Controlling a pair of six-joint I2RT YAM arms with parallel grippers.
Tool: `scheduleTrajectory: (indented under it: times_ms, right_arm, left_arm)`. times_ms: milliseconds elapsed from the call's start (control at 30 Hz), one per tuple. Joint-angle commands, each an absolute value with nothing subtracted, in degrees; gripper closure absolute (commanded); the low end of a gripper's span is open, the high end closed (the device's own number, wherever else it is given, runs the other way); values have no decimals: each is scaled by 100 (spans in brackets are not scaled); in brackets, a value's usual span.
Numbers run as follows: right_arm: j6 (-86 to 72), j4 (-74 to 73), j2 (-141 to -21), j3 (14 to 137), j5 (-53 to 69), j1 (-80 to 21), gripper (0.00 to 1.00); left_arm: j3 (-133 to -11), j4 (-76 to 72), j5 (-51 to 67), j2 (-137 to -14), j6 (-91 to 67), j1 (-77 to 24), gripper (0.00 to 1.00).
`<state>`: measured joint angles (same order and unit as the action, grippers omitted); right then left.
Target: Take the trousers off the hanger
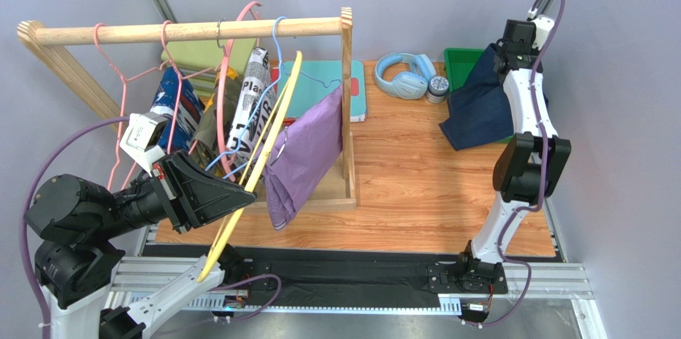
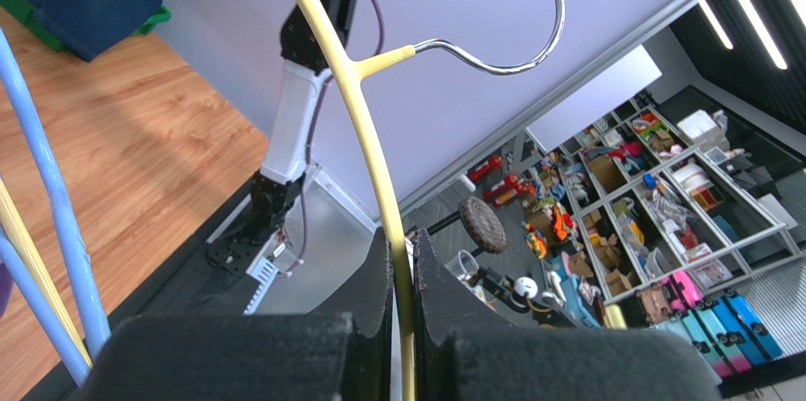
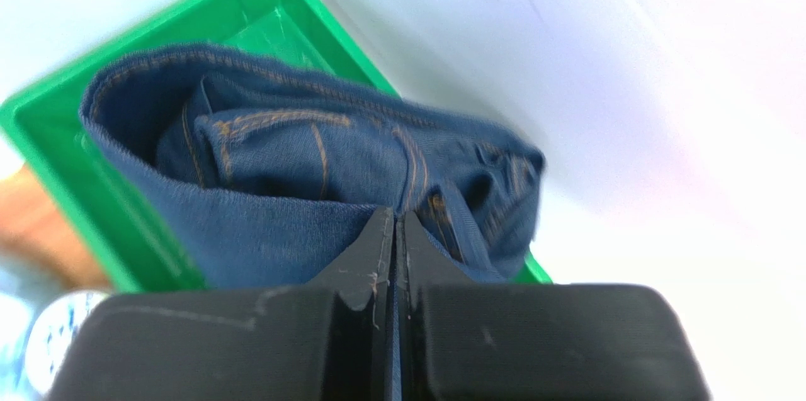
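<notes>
Well, the left gripper [image 2: 402, 250] is clamped tight on the rim of the yellow hanger [image 1: 272, 127], down around 8 o'clock on the wooden table [image 1: 416, 171]. The blue jeans [image 1: 479, 107] are well apart from it, off at 2 o'clock. They lie partly in the green bin [image 1: 459, 63] and spill onto the tabletop. The right gripper [image 3: 393, 231] is pinched closed on a fold of the denim. A purple garment [image 1: 308, 151] hangs at the wooden rack [image 1: 192, 32], toward 9 o'clock.
</notes>
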<state>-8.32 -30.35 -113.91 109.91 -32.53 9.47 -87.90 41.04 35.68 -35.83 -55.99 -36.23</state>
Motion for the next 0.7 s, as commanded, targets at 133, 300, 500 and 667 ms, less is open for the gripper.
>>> scheduleTrajectory:
  times_ms: [133,300,500,667]
  right_arm:
    - [-887,-3795,-13033,11953,-2761,888,100]
    - [-1019,-4367,-12973,12249,-2523,888,89]
    - [-1449,-5589,-12220,12736,-2470,835,34]
    - [-1582,-5783,-11217,11622,-2198,817,25]
  left_arm:
    - [-8886,3340,4421,-3603,-5177,-3683,100]
    - [-8824,3313,4456,-3604,-5273,-3683,100]
    - [-8947,3349,4430,-3568,-5247,-3691,100]
    - [-8947,3331,4412,-3463,-5291,-3691,100]
